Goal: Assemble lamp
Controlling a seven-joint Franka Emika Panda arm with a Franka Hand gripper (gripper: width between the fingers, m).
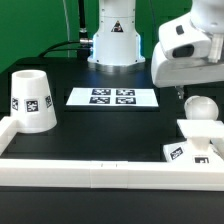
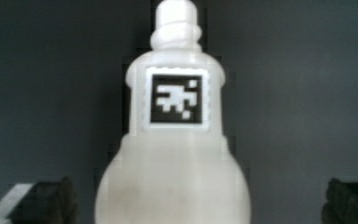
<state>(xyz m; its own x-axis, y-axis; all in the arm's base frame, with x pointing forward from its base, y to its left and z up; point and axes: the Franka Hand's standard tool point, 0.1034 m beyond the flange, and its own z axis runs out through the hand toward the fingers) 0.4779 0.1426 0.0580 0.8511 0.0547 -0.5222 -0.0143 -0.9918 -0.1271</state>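
Note:
The white bulb (image 1: 200, 106) is at the exterior view's right, its rounded end above the small square base (image 1: 196, 138); I cannot tell whether it is seated in the base. The cone shade (image 1: 32, 100) stands apart at the exterior view's left. My gripper (image 1: 178, 93) hangs just above and beside the bulb. In the wrist view the bulb (image 2: 172, 130), with its square tag, fills the middle between my gripper's (image 2: 190, 205) two dark fingertips (image 2: 34, 200). The jaws stand wide apart, clear of the bulb on both sides.
The marker board (image 1: 112, 97) lies flat in the middle of the black table. A long white rail (image 1: 100, 170) runs along the front and turns up the left side beside the shade. The arm's base (image 1: 112, 40) stands at the back.

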